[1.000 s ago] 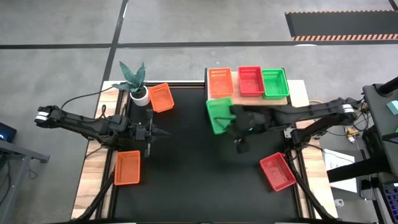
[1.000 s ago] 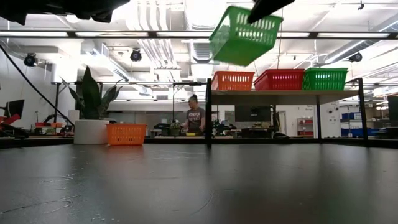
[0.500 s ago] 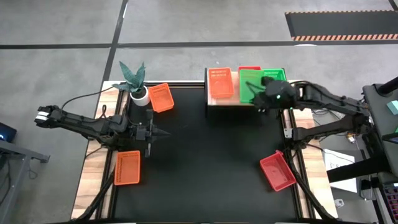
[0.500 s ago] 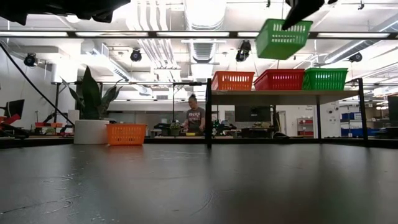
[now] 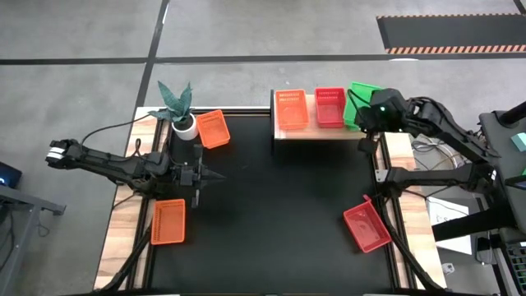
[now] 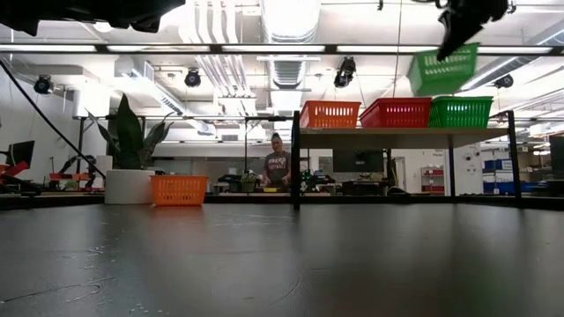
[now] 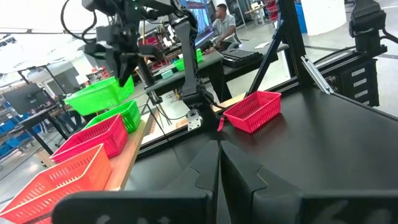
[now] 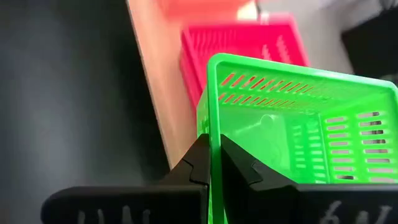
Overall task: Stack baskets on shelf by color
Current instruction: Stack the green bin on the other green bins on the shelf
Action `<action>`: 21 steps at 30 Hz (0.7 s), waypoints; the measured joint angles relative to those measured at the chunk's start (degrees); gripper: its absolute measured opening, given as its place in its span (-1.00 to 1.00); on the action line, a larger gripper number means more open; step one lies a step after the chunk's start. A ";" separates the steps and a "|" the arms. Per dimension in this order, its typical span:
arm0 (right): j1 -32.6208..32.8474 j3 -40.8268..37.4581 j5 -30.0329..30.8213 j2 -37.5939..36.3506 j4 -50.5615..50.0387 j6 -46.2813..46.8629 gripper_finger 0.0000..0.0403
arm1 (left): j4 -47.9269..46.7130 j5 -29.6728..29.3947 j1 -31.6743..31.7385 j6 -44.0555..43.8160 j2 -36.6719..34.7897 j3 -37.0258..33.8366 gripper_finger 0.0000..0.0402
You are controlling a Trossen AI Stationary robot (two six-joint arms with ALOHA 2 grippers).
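Right tool [image 5: 367, 117] is clamped on the rim of a green basket [image 6: 443, 69], holding it in the air just above the shelf's [image 5: 283, 132] right end, over the green basket already sitting there [image 6: 459, 111]. The wall is pinched between the fingers, body hanging beyond them; it rides tilted in the low view.

Shelf landmark: orange basket [image 5: 291, 109] on its left end, red basket [image 5: 330, 106] in the middle, green on the right.

To do the step well, my read: level the carried basket first, square its long side to the seated green one, centre over it, then lower straight so it nests rather than catching a rim. Keep clear of the red neighbour; release only once seated.

Left tool [image 5: 215, 176] is shut, empty, parked over the surface well left of the shelf.
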 joint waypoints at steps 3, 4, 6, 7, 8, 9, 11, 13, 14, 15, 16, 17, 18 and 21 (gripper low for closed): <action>-2.80 0.00 -0.02 0.82 -3.52 -1.27 -0.96 | -0.02 0.00 0.00 0.09 0.00 0.00 -1.00; -3.49 0.00 0.00 1.21 -3.86 -2.36 -0.96 | 0.00 0.00 0.00 0.22 0.00 0.00 -1.00; -4.39 -0.02 0.02 1.81 -3.70 -4.45 -0.96 | 0.00 0.00 0.00 0.34 0.00 0.00 -1.00; -4.67 -0.02 0.00 2.17 -3.54 -5.72 -0.96 | -0.02 0.00 0.00 0.35 0.00 0.00 -1.00; -4.94 -0.02 -0.02 2.49 -3.39 -6.99 -0.96 | 0.00 0.00 0.00 0.35 0.00 0.00 -1.00; -5.21 -0.02 -0.03 2.88 -3.38 -8.23 -0.96 | 0.00 0.00 0.00 0.35 0.00 0.00 -1.00; -5.75 -0.02 -0.02 3.71 -3.40 -10.32 -0.96 | 0.00 0.00 0.00 0.35 0.00 0.00 -1.00; -6.07 -0.02 0.00 4.50 -3.33 -12.01 -0.96 | 0.00 0.00 0.00 0.35 0.00 0.00 -1.00; -6.20 -0.02 0.04 4.88 -3.33 -12.82 -0.96 | 0.00 0.00 0.00 0.34 0.00 0.00 -1.00; -6.37 0.00 0.06 5.19 -3.33 -13.44 -0.96 | 0.00 0.00 0.00 0.35 0.00 0.00 -1.00; -6.63 0.03 0.03 5.43 -3.35 -14.23 -0.96 | -0.02 0.00 0.00 0.32 0.00 0.00 -1.00; -6.87 0.21 0.02 5.67 -3.37 -14.56 -0.96 | -0.02 0.00 0.00 0.35 0.00 0.00 -1.00; -7.15 0.51 0.01 5.85 -3.40 -14.71 -0.96 | 0.00 0.00 0.00 0.32 0.00 0.00 -1.00; -7.82 1.69 0.02 6.06 -3.78 -14.85 -0.96 | -0.02 0.00 0.00 0.34 0.02 0.00 -1.00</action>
